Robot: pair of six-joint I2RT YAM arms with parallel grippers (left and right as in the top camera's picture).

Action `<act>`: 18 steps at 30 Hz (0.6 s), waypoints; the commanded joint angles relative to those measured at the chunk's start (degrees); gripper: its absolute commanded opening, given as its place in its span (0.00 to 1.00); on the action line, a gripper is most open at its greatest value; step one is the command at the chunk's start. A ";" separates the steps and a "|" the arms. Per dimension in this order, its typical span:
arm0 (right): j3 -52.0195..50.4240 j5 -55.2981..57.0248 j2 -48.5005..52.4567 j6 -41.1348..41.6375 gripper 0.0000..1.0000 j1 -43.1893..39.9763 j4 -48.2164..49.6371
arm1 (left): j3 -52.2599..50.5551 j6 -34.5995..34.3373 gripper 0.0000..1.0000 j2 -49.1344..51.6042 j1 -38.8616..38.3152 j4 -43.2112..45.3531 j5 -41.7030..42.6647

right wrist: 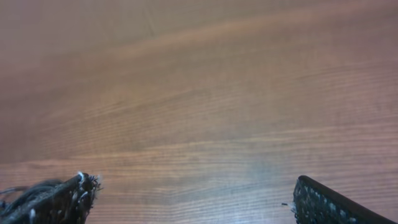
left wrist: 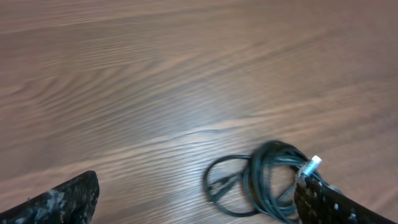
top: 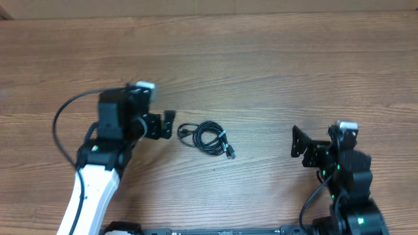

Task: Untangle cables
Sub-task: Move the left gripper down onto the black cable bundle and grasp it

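Note:
A small bundle of thin black cables (top: pixel 208 138) lies coiled on the wooden table near the middle, with one loop to its left and a plug end at its lower right. My left gripper (top: pixel 167 125) is open and empty just left of the bundle. In the left wrist view the coil (left wrist: pixel 264 183) lies by my right finger, with the pale end of a cable tie (left wrist: pixel 311 165) touching or just beside that fingertip; the jaws (left wrist: pixel 198 199) are spread wide. My right gripper (top: pixel 295 142) is open and empty, well to the right of the cables; its wrist view shows spread jaws (right wrist: pixel 193 196) over bare wood.
The wooden table (top: pixel 261 65) extends far behind both arms. A thick black arm cable (top: pixel 62 117) loops out left of the left arm. The right arm's base sits at the front right edge.

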 commanded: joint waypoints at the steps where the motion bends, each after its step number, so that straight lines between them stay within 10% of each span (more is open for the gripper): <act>1: 7.91 0.55 7.56 1.07 1.00 -0.15 -4.28 | 4.57 3.76 1.00 5.25 -3.93 -0.50 1.07; 18: 21.88 -7.04 23.91 2.34 1.00 -0.15 -15.43 | 5.22 -0.33 1.00 17.49 -5.88 -2.43 1.70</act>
